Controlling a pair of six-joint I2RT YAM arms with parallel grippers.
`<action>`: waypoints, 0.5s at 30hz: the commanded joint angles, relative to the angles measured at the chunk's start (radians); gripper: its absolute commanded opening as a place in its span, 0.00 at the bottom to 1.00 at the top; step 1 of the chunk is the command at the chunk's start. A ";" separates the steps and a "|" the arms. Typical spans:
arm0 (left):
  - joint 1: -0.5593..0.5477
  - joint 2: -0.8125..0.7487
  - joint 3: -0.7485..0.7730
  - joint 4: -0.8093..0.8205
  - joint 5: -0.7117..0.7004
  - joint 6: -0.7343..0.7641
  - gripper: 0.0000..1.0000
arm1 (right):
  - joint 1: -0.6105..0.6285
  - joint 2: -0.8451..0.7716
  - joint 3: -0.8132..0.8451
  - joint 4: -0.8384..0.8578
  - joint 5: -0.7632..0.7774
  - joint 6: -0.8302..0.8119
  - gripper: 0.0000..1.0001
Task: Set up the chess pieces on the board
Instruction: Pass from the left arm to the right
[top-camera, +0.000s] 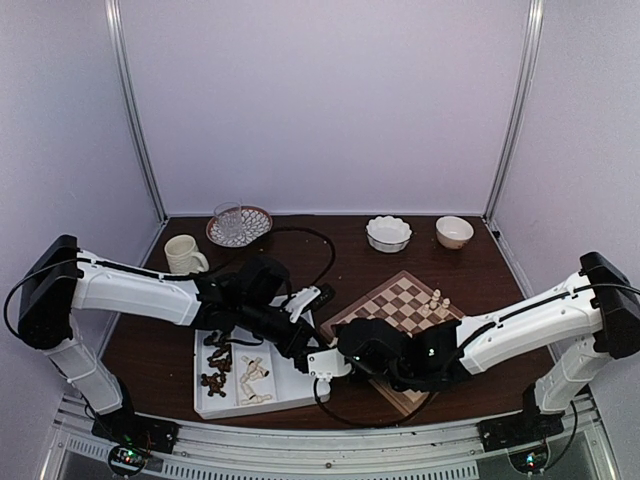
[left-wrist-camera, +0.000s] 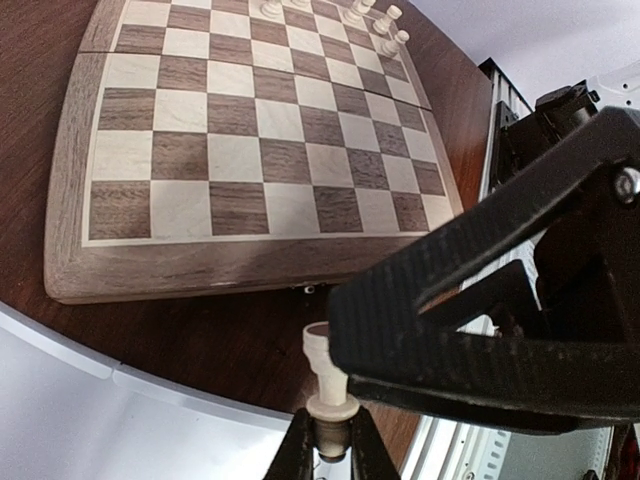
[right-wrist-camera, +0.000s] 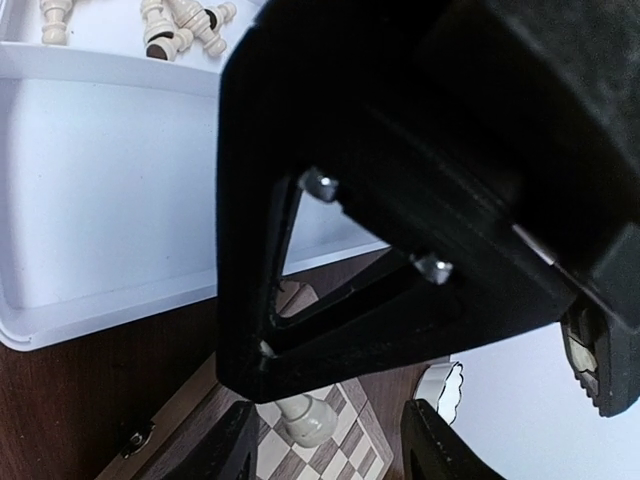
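In the left wrist view my left gripper is shut on the base of a cream chess piece, held just off the near edge of the board. One black finger of the right gripper hides part of the piece from that angle. In the right wrist view my right gripper is open, its fingers standing either side of that piece with gaps showing. From above the two grippers, left and right, meet between the white tray and the board, hiding the piece. Several cream pieces stand at the board's far edge.
The tray holds dark pieces and cream pieces in its left part. A mug, a glass on a patterned plate, a scalloped bowl and a plain bowl stand along the back.
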 joint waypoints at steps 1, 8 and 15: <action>-0.007 -0.006 0.032 0.023 0.014 0.013 0.04 | 0.006 -0.010 0.022 -0.063 -0.007 0.010 0.52; -0.008 -0.008 0.030 0.030 0.033 0.018 0.04 | 0.006 0.033 0.045 -0.084 0.006 0.008 0.46; -0.008 -0.006 0.033 0.030 0.046 0.018 0.04 | 0.010 0.046 0.053 -0.099 0.009 0.005 0.40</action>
